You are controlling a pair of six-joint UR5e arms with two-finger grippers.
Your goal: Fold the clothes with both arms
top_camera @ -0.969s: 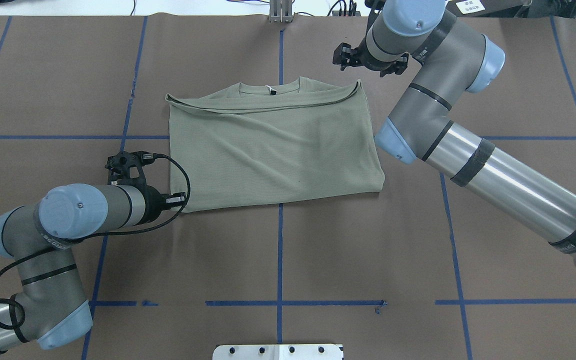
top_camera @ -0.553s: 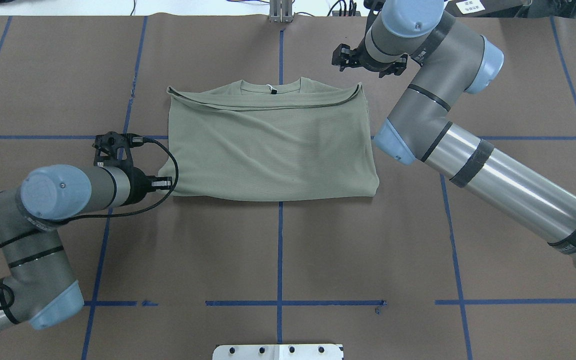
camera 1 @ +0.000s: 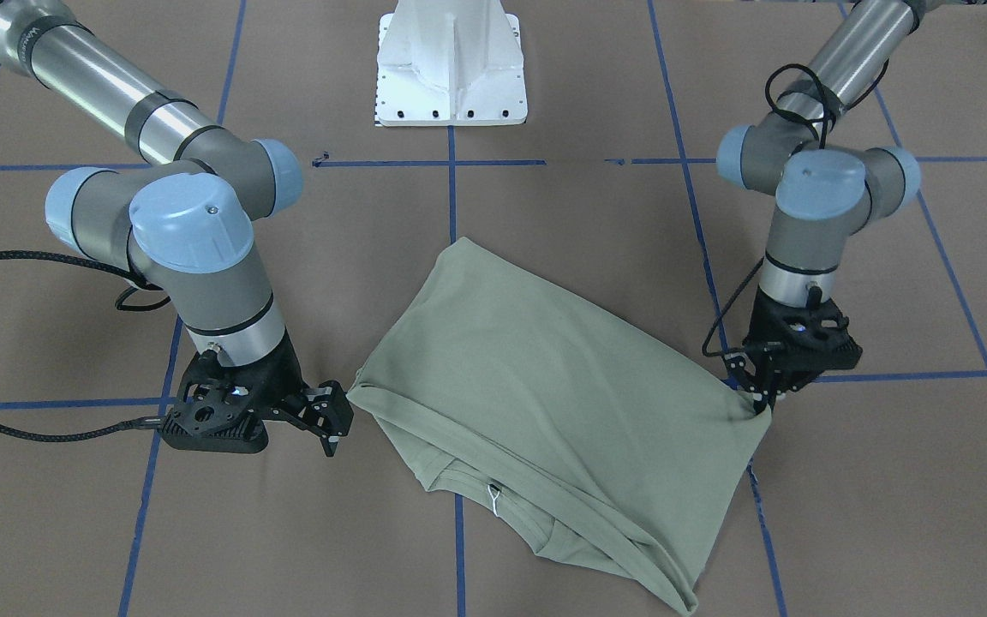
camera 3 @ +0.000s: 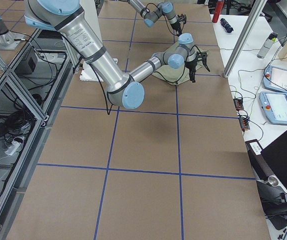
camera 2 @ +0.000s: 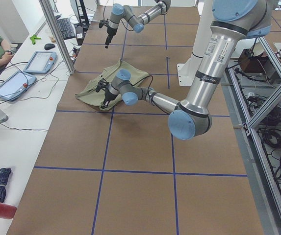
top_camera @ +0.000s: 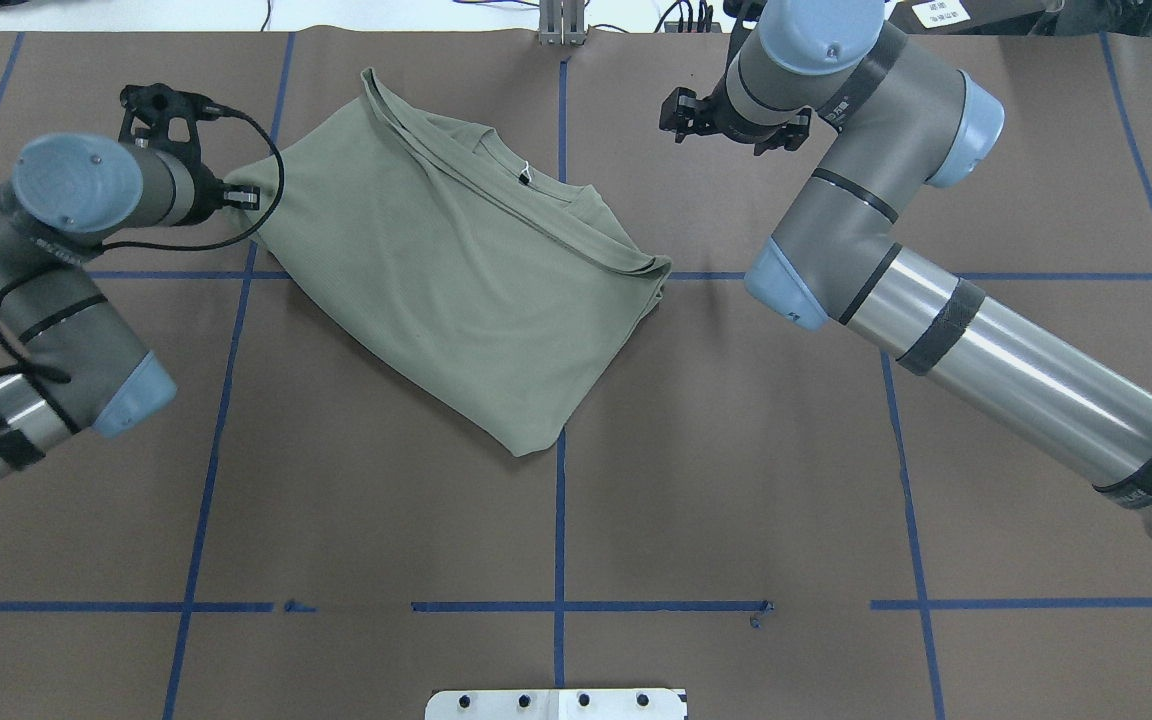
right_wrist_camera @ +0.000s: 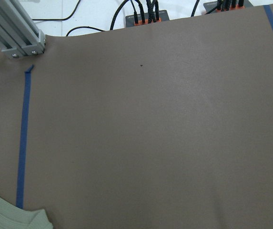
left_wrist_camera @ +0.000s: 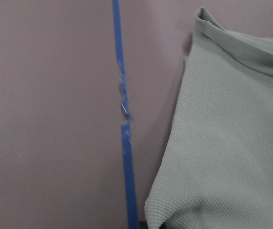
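**Shirt swung askew mid-fold.** The sage-green shirt [top_camera: 456, 290] lies folded on the brown table straight out from the white base [top_camera: 556, 703]. Most of it sits on the robot's left of the base's midline.

Its small white neck label [top_camera: 526, 178] shows at the collar, on the side away from the base, but you cannot read any print on it. Lettering on the silver tube of the right arm [top_camera: 986, 350] is likewise too small to make out.

The left gripper [camera 1: 759, 398] is clamped on one corner of the shirt, far out from the base and well to the robot's left of it. The cloth is drawn to a point at its fingertips. The right gripper [camera 1: 335, 424] hovers with its jaws apart and nothing between them, on the robot's right of the base's midline. It is near the shirt's corner on that side but clear of the cloth.

Against the view you had earlier, the shirt no longer lies square to the base. It has pivoted to a diagonal, and one corner now points at the base just beside the blue tape line [top_camera: 558, 520]. The left arm [top_camera: 56, 250] has hauled its corner away from the base, while the right arm has scarcely shifted.
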